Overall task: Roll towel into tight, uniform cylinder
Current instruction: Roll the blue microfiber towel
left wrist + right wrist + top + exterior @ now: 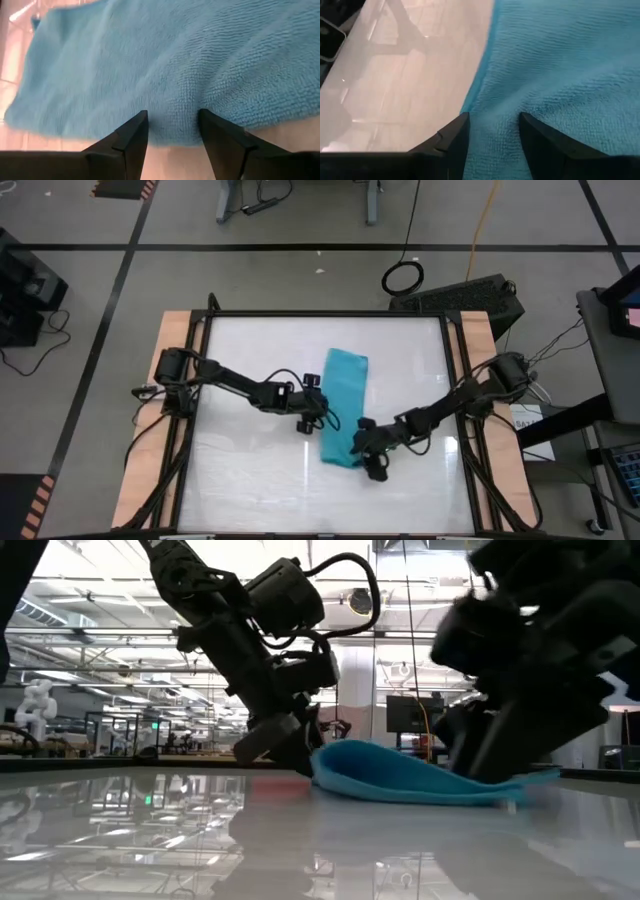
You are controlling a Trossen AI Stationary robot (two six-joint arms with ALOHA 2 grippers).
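- The towel (342, 406) lies flat and unrolled near the middle of the tabletop (250, 470), long axis running from the far side to the near side, slightly slanted.
- Handling, as I judge it: soft, light, limp cloth. It will bunch and slide on the glossy surface rather than hold a crease, so a tight roll needs even tension on both sides.
- My left tool (171, 125) sits at the towel's left long edge, fingers parted narrowly with a ridge of cloth between them.
- My right tool (492, 125) sits at the near right corner, fingers parted likewise, cloth bunched between them. In the low view that end is lifted slightly.
- Grip point: take both near corners and roll toward the far end.
- Edges: the towel lies well inside the tabletop frame (452, 380).
- Open room: bare tabletop lies on all sides of the towel.
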